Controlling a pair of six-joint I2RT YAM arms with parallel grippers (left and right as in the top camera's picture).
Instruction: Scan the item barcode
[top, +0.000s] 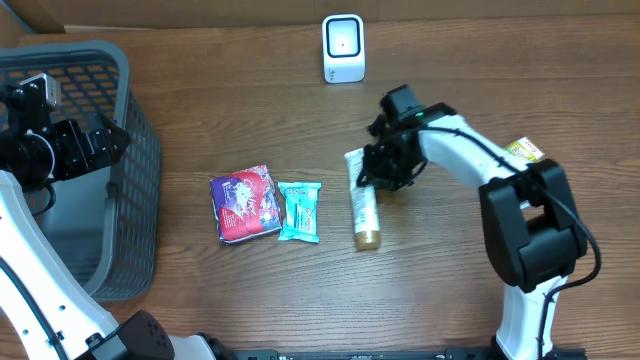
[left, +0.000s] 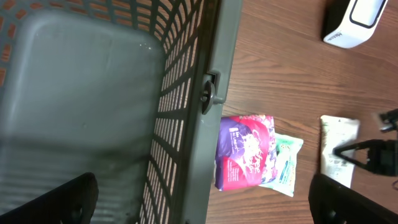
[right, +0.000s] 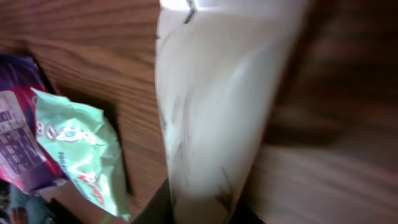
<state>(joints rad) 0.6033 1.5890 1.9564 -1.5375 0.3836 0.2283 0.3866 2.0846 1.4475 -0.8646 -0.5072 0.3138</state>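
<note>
1 tube, seemingly gripped; 2 packets

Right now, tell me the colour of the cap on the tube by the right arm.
Gold: the cap of the tube shows best in the overhead view.

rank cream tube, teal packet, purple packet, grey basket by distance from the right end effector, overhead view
1. cream tube, at the right end effector
2. teal packet, mid-table
3. purple packet, just past it
4. grey basket, far left

A grey basket stands left of a purple packet touching a mint packet.
</note>
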